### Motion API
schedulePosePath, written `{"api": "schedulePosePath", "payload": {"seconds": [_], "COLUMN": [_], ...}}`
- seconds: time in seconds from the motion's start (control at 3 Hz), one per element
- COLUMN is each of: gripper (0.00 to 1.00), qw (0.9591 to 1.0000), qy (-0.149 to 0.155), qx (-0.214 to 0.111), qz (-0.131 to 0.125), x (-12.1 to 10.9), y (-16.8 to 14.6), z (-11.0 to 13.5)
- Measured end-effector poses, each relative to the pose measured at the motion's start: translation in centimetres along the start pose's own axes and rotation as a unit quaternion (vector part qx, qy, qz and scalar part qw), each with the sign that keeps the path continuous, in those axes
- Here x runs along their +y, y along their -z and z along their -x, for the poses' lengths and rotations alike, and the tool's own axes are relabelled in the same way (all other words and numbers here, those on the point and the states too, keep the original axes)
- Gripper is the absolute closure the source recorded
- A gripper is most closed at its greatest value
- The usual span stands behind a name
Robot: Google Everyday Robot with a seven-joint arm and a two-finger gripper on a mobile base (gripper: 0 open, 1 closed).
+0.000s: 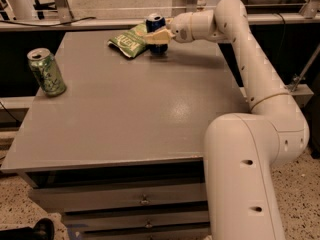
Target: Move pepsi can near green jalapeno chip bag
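The pepsi can, dark blue with a silver top, stands upright at the far edge of the grey table. It is right beside the right end of the green jalapeno chip bag, which lies flat and crinkled with a pale label patch. My gripper reaches in from the right on the white arm. Its pale fingers are opening around the can's middle. The can's bottom is at or just above the tabletop, and I cannot tell which.
A light green patterned can stands upright near the table's left edge. My arm's large white base stands at the table's front right corner. Drawers sit under the tabletop. A rail and dark equipment lie beyond the far edge.
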State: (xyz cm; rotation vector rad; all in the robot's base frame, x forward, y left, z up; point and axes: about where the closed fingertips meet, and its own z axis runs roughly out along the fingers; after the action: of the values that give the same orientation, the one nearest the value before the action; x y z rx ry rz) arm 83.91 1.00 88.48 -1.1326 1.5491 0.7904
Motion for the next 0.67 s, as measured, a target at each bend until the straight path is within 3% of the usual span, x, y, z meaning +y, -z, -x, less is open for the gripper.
{"api": "schedulePosePath", "payload": {"seconds": [0.67], "gripper": [0.13], "qw": [0.9999], "qy": [-0.011], "qx": [0.004], "qz": [0.012], "x": [0.41], "y": [-0.14], "z": [-0.53]}}
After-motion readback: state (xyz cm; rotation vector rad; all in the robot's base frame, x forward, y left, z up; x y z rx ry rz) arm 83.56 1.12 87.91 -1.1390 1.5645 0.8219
